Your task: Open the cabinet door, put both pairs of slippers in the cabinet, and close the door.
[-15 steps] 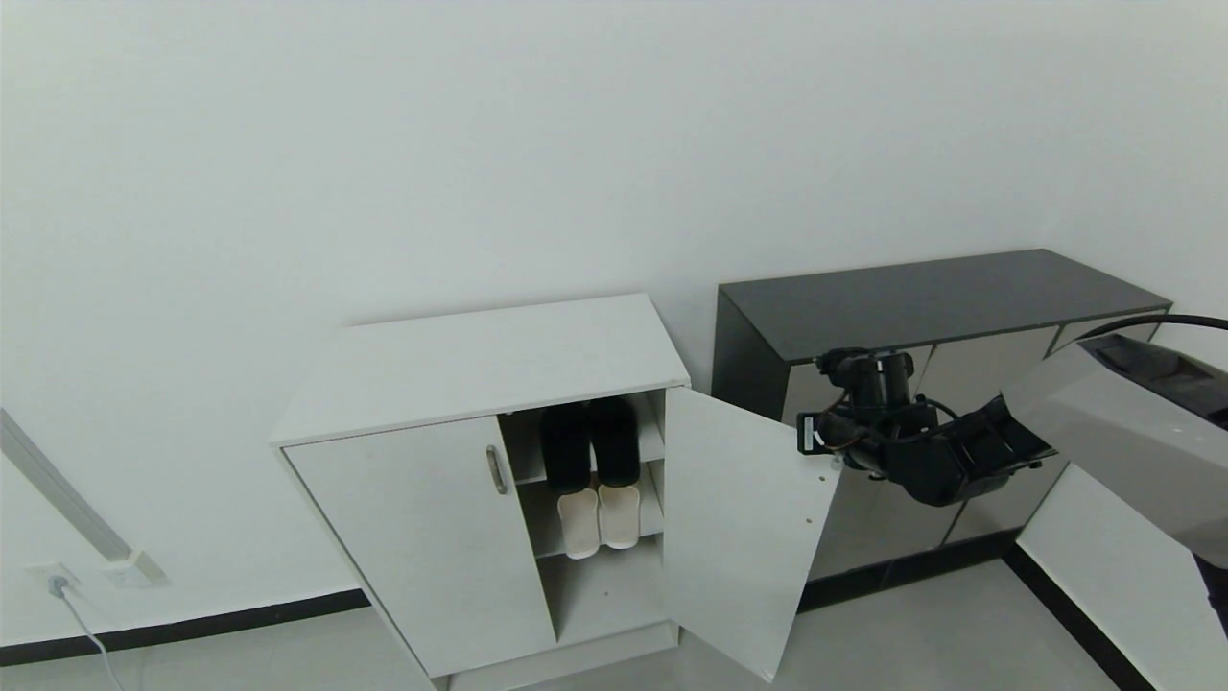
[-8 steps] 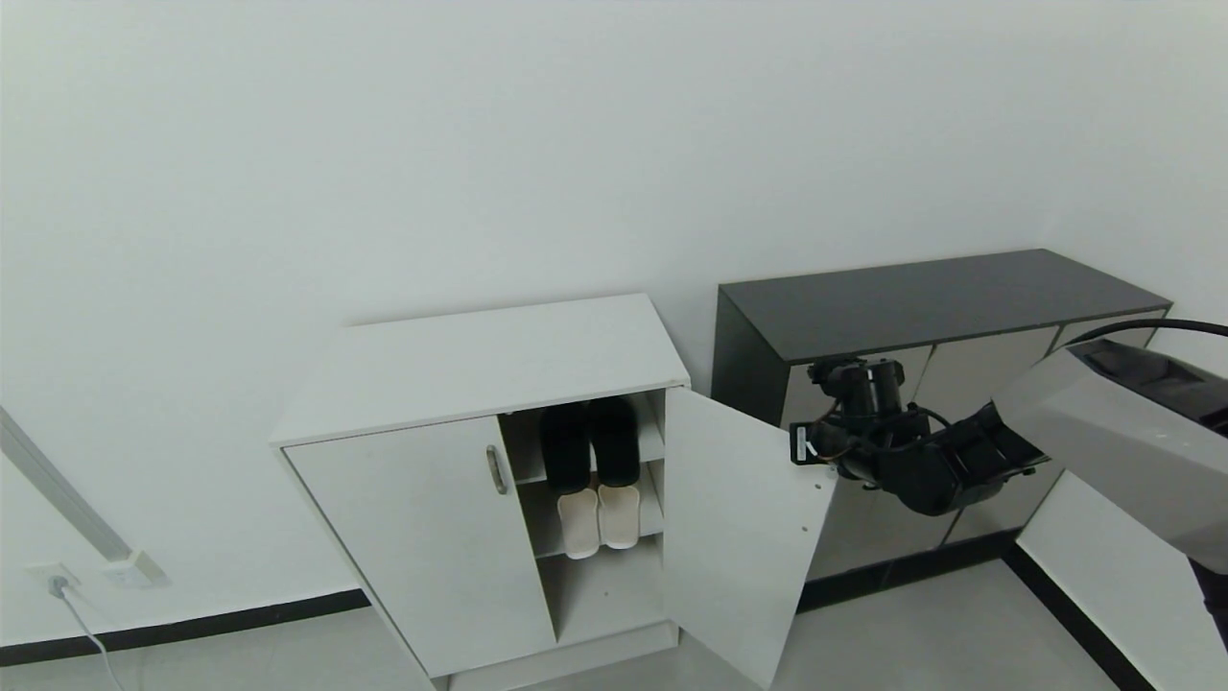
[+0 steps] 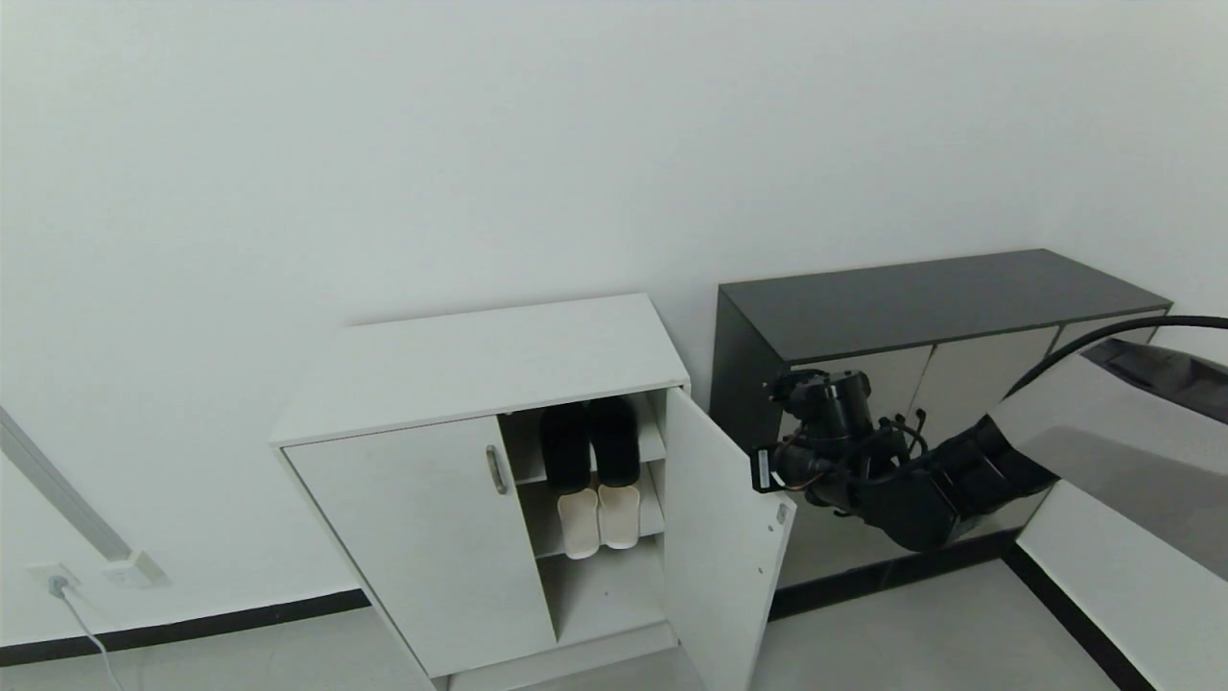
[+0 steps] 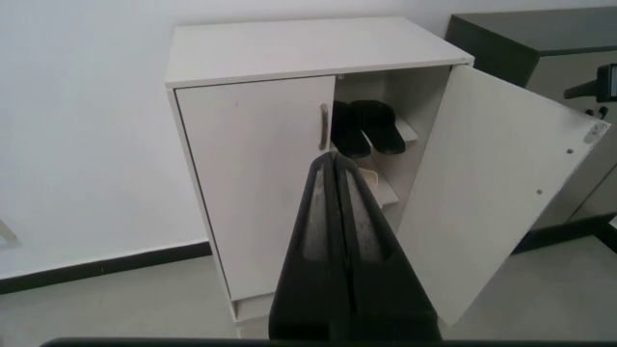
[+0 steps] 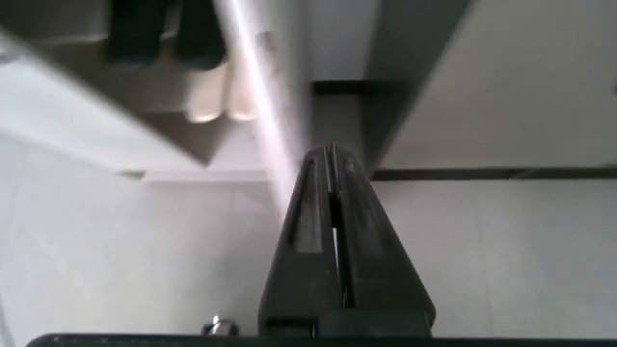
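Cabinet door is judged stiff, light, free-swinging; it is best pushed near its free edge by the closed, empty right gripper.

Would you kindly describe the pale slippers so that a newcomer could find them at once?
Start at the low white two-door cabinet against the wall, left of the dark-topped sideboard. Through its open right door, the cream slippers lie on the middle shelf. They are the pale pair, directly below the black slippers on the top shelf.
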{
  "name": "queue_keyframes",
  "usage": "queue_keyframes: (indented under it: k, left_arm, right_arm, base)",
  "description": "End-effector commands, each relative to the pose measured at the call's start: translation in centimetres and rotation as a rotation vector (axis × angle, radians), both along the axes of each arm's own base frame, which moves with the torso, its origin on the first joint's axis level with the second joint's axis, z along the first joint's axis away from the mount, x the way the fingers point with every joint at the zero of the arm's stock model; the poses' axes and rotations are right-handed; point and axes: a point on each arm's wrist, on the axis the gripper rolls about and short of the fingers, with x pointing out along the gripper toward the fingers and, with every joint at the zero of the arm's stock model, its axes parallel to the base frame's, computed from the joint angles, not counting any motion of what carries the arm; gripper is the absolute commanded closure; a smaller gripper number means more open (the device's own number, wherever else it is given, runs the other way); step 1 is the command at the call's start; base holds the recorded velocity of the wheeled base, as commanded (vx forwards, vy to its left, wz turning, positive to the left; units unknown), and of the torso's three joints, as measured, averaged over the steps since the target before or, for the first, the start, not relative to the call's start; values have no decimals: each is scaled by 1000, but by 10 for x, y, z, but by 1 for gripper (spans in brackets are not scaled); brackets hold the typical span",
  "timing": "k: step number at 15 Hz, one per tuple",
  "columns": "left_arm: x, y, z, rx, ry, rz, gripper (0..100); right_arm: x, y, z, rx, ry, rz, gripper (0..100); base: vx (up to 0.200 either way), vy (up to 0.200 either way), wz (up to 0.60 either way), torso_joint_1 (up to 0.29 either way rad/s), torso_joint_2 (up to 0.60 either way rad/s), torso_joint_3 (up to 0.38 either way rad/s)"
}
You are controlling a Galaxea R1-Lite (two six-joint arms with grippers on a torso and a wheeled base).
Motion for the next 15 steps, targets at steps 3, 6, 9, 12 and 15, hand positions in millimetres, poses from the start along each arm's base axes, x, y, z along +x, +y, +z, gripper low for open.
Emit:
queue_keyframes:
  k: [3,6,9,12,15]
  left_arm:
    - [0,0,0,-1,0,0,100]
    - [0,0,0,-1,0,0,100]
    - [0,0,0,-3,0,0,100]
    - [0,0,0,-3,0,0,100]
    - [0,0,0,-3,0,0,100]
  right_arm:
    - [-37,26,26,38,-27,94,100]
    - [-62,40,39,48,-42,159,100]
    - [-80,48,43,51,-70,232,100]
    - [-86,45,39,11,-73,255,100]
    - [-86,45,40,15,-74,255,100]
  base:
    - [0,0,0,0,0,0]
    - [0,0,0,0,0,0]
    - [0,0,0,0,0,0]
    - [0,0,0,0,0,0]
    - [0,0,0,0,0,0]
